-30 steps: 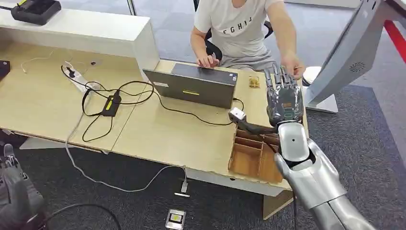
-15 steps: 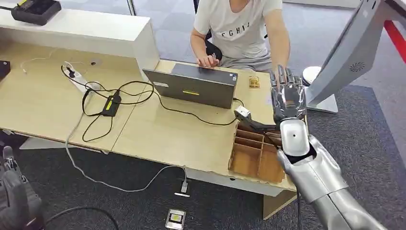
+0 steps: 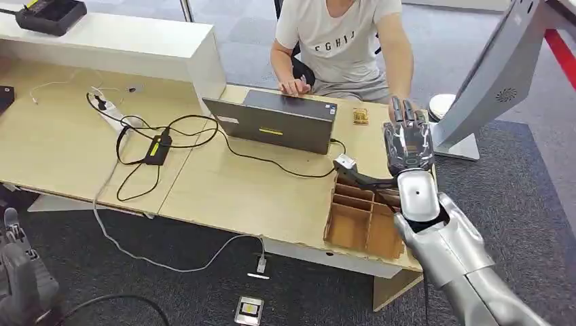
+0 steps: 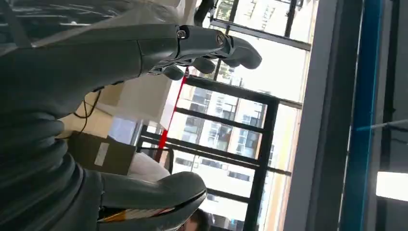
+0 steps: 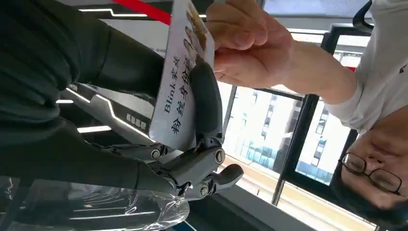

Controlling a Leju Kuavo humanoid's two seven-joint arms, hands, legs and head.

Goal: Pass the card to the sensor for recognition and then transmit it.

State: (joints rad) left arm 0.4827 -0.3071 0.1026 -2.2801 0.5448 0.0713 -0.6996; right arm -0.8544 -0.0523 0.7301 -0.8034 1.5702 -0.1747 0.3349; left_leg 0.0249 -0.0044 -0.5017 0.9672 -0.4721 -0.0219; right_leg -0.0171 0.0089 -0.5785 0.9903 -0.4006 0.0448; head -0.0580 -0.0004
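white printed card upright against robot hand fingers; apparently also pinched by a person's hand

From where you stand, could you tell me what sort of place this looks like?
Probably an office or a lab reception desk. A person sits typing at a laptop on a long wooden desk strewn with cables, grey carpet covers the floor, and the right wrist view shows large windows facing other buildings.
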